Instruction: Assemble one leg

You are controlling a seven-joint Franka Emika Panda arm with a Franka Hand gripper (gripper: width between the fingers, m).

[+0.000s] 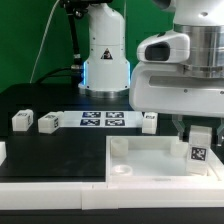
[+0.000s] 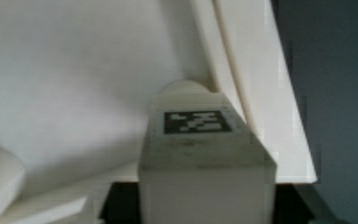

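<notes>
The tabletop (image 1: 60,150) is black and matt, with a green backdrop (image 1: 20,40) behind it and the white robot base (image 1: 104,60) standing at the far edge. The marker board (image 1: 103,120) lies flat in front of that base. Three loose blocks, alike in shape, stand on the tabletop in the same row: two (image 1: 22,121) (image 1: 47,122) to the exterior view's left of the board and one (image 1: 148,121) just beside its other end. A large white tray (image 1: 150,165) lies at the near side, towards the exterior view's right. Its floor is bare, and a round socket (image 1: 121,170) shows in one near corner. The leg (image 1: 198,148) stands inside the tray at the side on the exterior view's right, close beside the raised wall, as the wrist view confirms (image 2: 202,150). Its long axis is vertical, and its square black-and-white marker faces the exterior camera. The end effector (image 1: 198,133) is directly above, its jaws closed down on the upper part of the leg. Whether the foot of the leg touches the tray floor cannot be told.
</notes>
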